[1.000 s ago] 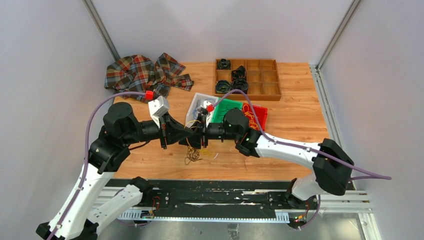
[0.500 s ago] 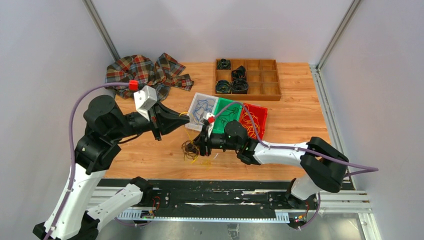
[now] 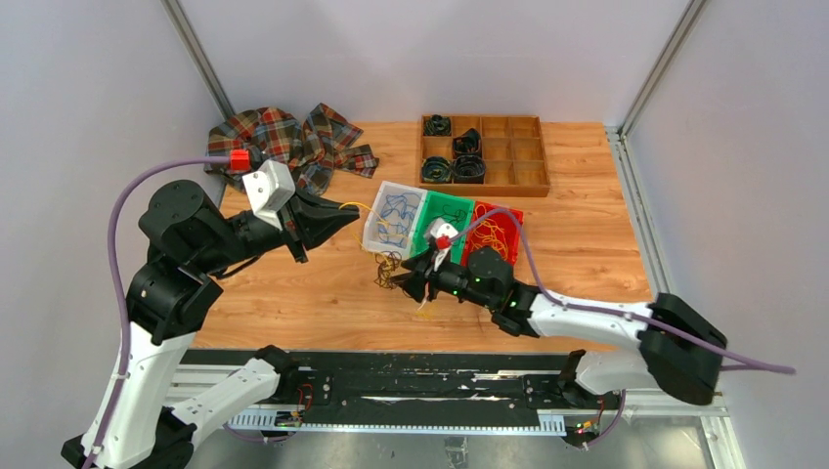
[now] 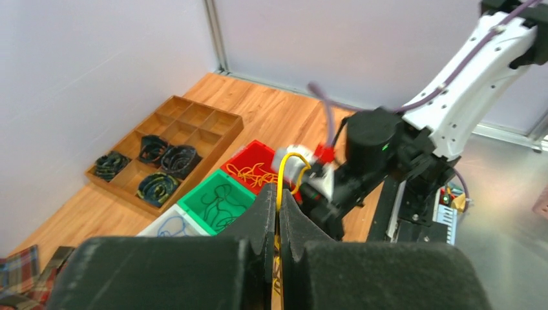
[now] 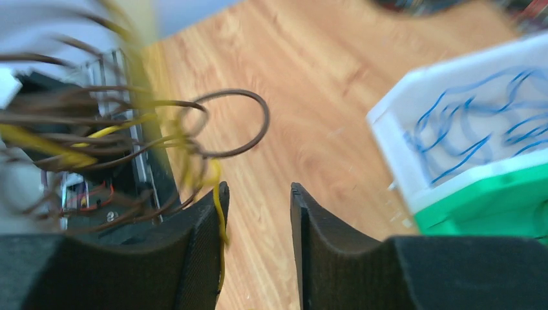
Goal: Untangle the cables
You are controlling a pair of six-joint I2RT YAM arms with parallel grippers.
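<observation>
Left pincer (image 3: 342, 209) is clamped shut on one yellow strand (image 4: 280, 175), raised left of the bench (image 3: 587, 230) centre. The cables (image 3: 388, 275) lie clumped toward the near edge, to its right. Right pincer (image 5: 258, 191), jaws parted with nothing clamped, is nearer, just beside the clump.

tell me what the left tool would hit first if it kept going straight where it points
Can't say whether it's the white bin of blue cables: from above, the left tool, shut on a yellow cable, points right at it. But it is high up, so it might pass over the rim.
</observation>
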